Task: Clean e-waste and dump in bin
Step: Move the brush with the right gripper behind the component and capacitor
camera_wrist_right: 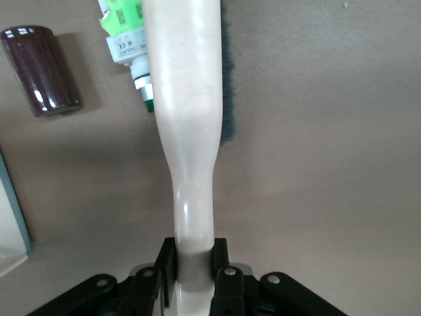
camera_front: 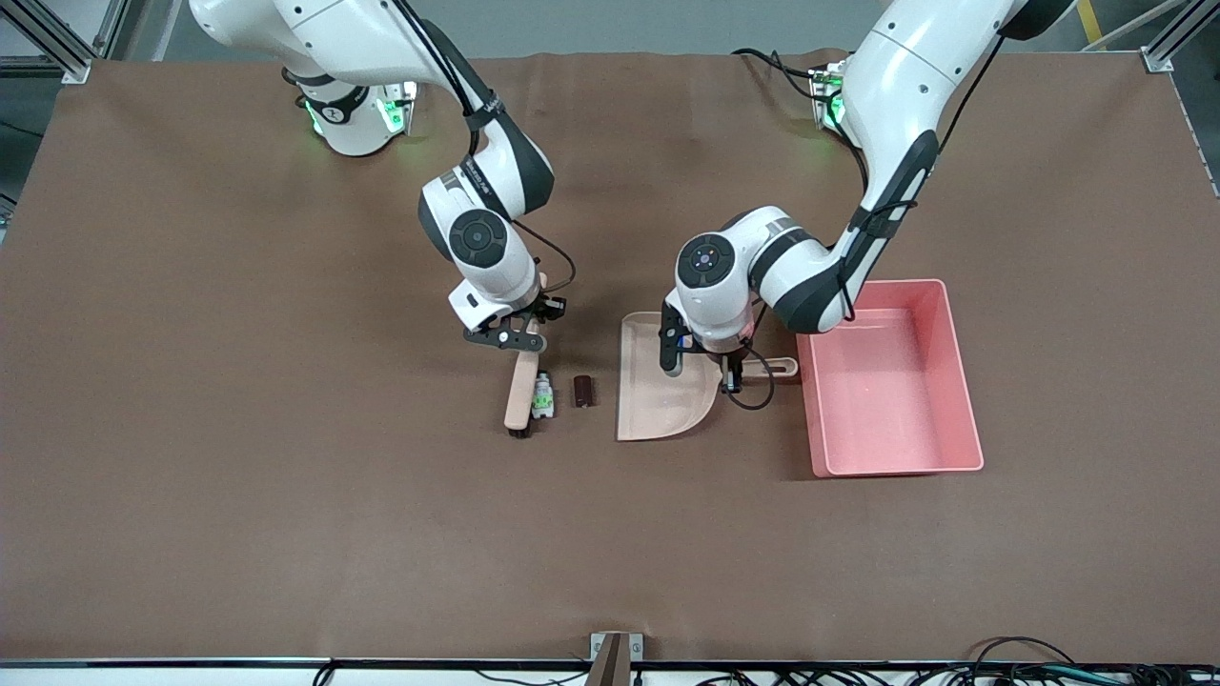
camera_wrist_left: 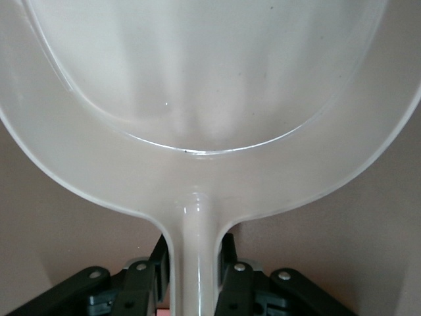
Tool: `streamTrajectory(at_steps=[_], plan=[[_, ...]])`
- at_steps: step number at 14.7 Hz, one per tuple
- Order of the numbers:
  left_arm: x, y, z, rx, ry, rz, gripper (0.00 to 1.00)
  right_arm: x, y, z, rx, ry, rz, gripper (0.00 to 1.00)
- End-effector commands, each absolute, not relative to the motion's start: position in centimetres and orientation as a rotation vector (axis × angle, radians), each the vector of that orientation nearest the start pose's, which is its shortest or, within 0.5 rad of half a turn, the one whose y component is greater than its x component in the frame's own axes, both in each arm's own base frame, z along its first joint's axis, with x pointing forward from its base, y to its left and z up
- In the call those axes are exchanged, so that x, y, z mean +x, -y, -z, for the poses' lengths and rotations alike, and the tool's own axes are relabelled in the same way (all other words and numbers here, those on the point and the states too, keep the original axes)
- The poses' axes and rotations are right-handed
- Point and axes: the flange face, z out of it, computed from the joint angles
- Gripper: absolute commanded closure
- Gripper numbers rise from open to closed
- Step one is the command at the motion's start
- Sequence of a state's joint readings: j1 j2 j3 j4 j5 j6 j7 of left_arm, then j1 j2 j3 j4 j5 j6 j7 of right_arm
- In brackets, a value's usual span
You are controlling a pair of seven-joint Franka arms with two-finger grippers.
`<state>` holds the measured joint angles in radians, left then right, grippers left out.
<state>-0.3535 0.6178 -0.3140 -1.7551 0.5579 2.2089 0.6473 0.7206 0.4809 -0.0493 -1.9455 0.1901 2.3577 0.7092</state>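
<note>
The e-waste lies on the brown table between brush and dustpan. The white-and-green component (camera_front: 541, 395) (camera_wrist_right: 125, 33) lies right against the brush head. The dark block (camera_front: 583, 391) (camera_wrist_right: 41, 69) lies between the component and the dustpan's open edge. My right gripper (camera_front: 519, 335) (camera_wrist_right: 194, 253) is shut on the beige brush handle (camera_front: 522, 381) (camera_wrist_right: 187, 99), with the brush head down on the table. My left gripper (camera_front: 730, 367) (camera_wrist_left: 195, 253) is shut on the handle of the beige dustpan (camera_front: 662, 391) (camera_wrist_left: 210, 99), which rests flat. The pink bin (camera_front: 958, 381) stands beside the dustpan's handle, toward the left arm's end.
The dustpan's open edge (camera_wrist_right: 10, 224) faces the two parts. The brush's dark bristles (camera_wrist_right: 227, 79) show along the side of the head away from the parts. A small bracket (camera_front: 615, 657) sits at the table edge nearest the front camera.
</note>
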Motion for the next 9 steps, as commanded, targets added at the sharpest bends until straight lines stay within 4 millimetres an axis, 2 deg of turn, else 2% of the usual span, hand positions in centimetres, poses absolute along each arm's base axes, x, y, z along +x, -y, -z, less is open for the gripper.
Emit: streamTrajectory(at_steps=[1, 6, 9], plan=[[53.5, 38.1, -22.3, -1.989, -2.097, -0.166, 0.73, 48.7, -40.6, -22.1, -3.075, -0.311, -0.182, 1.0], [53.6, 38.1, -22.4, -1.988, -2.096, -0.167, 0.73, 48.5, -43.1, -23.1, -3.056, -0.311, -0.151, 1.0], [53.6, 38.1, -22.3, -1.99, -2.094, -0.166, 0.73, 47.6, -44.3, -22.8, -3.06, -0.298, -0.155, 1.0]])
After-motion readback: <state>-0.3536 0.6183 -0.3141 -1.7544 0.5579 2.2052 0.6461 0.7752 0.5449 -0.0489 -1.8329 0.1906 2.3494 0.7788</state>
